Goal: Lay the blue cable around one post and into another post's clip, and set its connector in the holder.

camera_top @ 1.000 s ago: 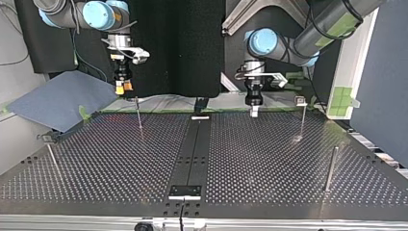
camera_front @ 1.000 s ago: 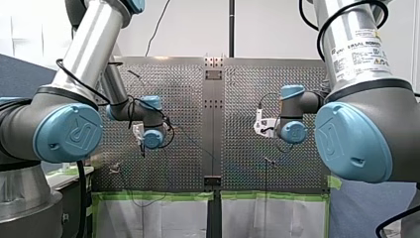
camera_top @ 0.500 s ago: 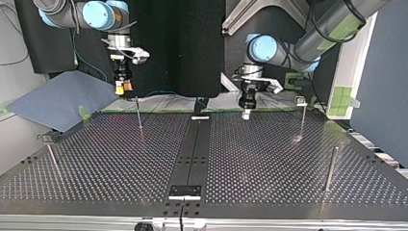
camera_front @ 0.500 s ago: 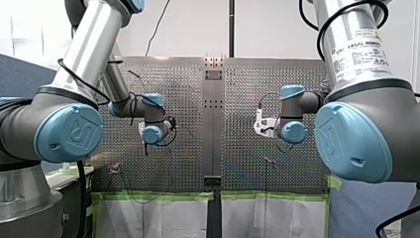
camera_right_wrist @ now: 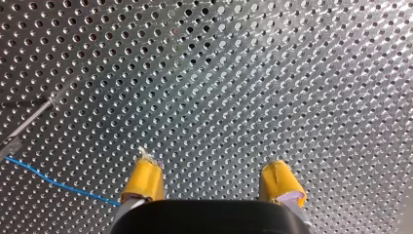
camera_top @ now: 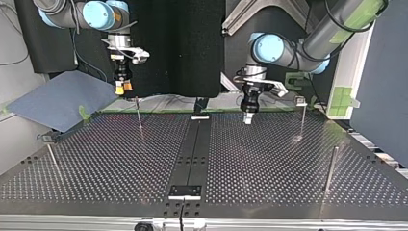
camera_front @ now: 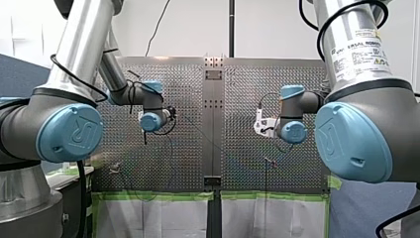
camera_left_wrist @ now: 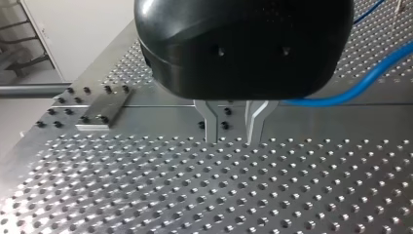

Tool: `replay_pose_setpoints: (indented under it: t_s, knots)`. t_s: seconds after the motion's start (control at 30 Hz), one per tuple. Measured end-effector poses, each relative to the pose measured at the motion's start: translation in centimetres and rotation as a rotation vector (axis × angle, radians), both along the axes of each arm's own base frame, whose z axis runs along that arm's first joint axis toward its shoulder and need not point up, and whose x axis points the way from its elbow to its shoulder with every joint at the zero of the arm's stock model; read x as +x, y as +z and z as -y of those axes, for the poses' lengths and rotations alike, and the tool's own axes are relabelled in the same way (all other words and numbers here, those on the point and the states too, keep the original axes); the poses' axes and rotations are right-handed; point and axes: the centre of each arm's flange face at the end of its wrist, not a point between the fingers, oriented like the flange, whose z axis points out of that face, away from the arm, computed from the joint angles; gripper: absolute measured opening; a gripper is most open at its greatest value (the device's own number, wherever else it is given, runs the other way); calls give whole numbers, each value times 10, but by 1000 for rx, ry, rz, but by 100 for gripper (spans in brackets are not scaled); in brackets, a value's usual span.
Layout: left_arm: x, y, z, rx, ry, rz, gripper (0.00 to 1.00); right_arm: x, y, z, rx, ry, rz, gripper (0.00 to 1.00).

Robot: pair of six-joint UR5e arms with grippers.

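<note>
Up close, blue cable [camera_left_wrist: 321, 100] near left tool [camera_left_wrist: 232, 140], indistinct from front

The blue round cable [camera_left_wrist: 370, 78] vanishes behind the black domed housing [camera_left_wrist: 243, 44] of my left gripper [camera_left_wrist: 232, 141], at its two o'clock. The cable's other end is cut by the frame edge. At nine o'clock of my right gripper [camera_right_wrist: 212, 163] it slips under a yellow pad [camera_right_wrist: 143, 179]. In the front view it is too thin to trace.
</note>
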Motion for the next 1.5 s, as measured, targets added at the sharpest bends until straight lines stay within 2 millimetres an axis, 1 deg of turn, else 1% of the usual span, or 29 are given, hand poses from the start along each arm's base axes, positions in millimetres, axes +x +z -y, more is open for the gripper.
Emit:
replay_pose_setpoints:
  t_s: [0.23, 0.57, 0.67, 0.93, 1.27, 1.5]
  knots:
    - [-6, 22, -5, -6, 19, -1, 37, 0, 0, 0, 2, 0, 1, 100]
    - [-18, 64, -14, -51, 68, 41, 37, 0, 0, 0, 3, 1, 1, 100]
    - [-20, 71, -17, -63, 87, 53, 37, 0, 0, 0, 4, 1, 1, 100]
    - [-20, 73, -24, -69, 127, 50, 37, 0, 0, 0, 3, 1, 1, 100]
    - [-14, 71, -45, -75, 205, 27, 37, 0, 0, 0, 4, 1, 1, 100]
    - [-11, 70, -56, -88, 236, 20, 37, 0, 0, 0, 4, 1, 1, 100]
